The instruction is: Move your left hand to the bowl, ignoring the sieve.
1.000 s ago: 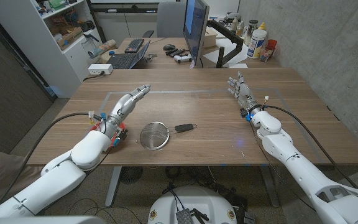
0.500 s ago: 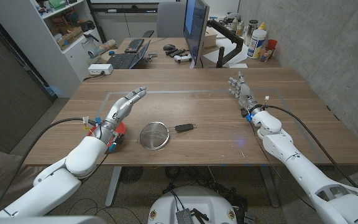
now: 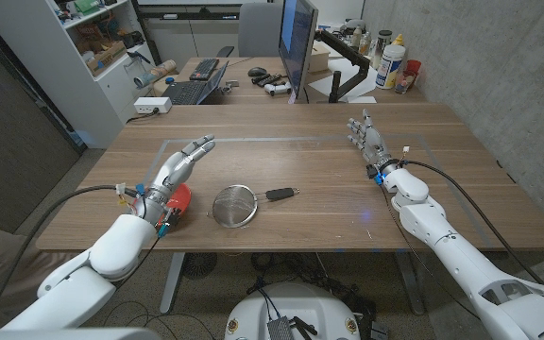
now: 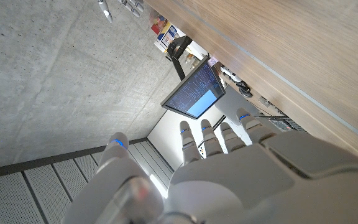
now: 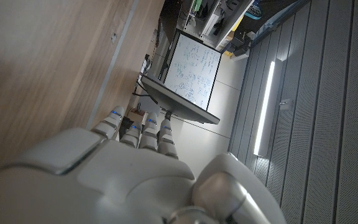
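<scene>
— Where is the left hand (image 3: 176, 172)?

— Over the left part of the table (image 3: 329, 179), reaching forward from the picture's lower left. Its fingers (image 3: 196, 149) are stretched out and spread, and there is nothing in them.

— And the bowl (image 3: 179, 200)?

— It is red, and sits near the table's front edge, just at the left wrist. The wrist and its coloured cables cover most of it, so only part of the rim shows. Whether the wrist touches it, I cannot tell.

— The sieve (image 3: 235, 204)?

— A round wire mesh one, lying on the table just to the right of the bowl, its dark handle (image 3: 282, 195) pointing right. It lies apart from the left hand.

— What does the left wrist camera add?

— The palm side of the left hand (image 4: 241, 168), fingers straight and apart, with the table's wood (image 4: 303, 56) beyond and a lit monitor (image 4: 194, 93) past the fingertips.

— The right hand (image 3: 370, 144)?

— On the table's right side, well apart from the bowl and sieve, fingers extended and holding nothing. Its wrist camera shows the palm side of the hand (image 5: 123, 168) with fingers straight, and the same monitor (image 5: 191, 74).
</scene>
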